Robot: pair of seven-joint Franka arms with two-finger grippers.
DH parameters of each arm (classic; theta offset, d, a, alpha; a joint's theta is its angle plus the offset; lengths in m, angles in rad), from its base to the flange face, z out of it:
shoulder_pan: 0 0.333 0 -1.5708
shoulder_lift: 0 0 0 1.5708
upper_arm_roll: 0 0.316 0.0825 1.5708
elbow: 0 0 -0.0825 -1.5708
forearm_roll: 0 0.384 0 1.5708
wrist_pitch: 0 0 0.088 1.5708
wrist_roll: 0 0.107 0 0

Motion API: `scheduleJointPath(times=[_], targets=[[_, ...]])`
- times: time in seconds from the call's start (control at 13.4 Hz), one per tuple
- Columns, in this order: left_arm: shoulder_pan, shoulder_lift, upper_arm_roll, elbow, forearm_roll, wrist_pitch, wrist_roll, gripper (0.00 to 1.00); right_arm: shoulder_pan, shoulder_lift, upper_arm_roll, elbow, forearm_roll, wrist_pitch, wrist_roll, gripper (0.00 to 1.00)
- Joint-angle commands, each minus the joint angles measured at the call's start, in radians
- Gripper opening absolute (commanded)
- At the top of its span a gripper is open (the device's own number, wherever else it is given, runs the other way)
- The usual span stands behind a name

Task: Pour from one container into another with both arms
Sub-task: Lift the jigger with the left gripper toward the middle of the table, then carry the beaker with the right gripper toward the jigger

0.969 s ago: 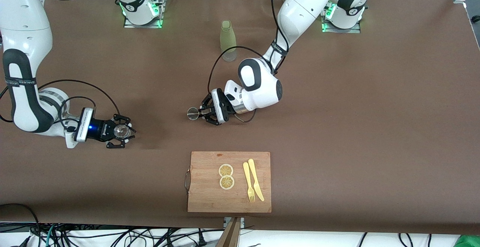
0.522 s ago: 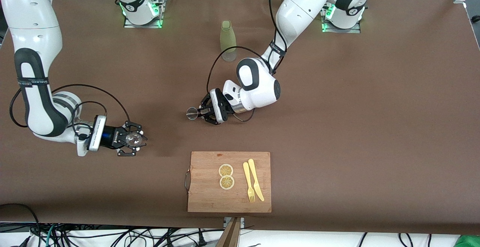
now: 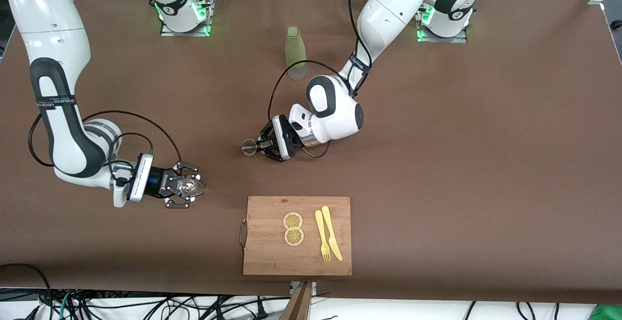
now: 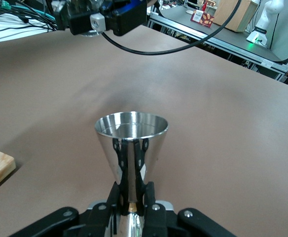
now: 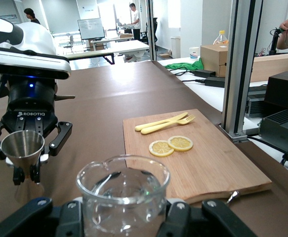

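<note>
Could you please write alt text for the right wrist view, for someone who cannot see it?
The right gripper holds a clear glass in the foreground. Past it, the left gripper holds a metal jigger upright over the brown table, beside a wooden cutting board.

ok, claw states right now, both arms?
Left claw: shut on the jigger.
Right claw: shut on the glass.
</note>
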Motion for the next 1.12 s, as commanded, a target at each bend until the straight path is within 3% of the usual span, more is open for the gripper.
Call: scheduleJointPath(times=[0.0, 0.22, 1.04], targets=[[-0.015, 0.02, 0.015, 0.041, -0.039, 0.01, 0.001, 0.0, 0.01, -0.017, 0.01, -0.004, -0.04, 0.017, 0.06, 0.23], [-0.013, 0.02, 0.015, 0.041, -0.039, 0.01, 0.001, 0.0, 0.013, -0.021, 0.016, -0.001, -0.126, 0.015, 0.111, 0.23], [0.002, 0.052, 0.015, 0.073, -0.041, 0.01, 0.048, 0.0, 0.059, -0.021, 0.038, 0.022, -0.235, 0.017, 0.215, 0.23]])
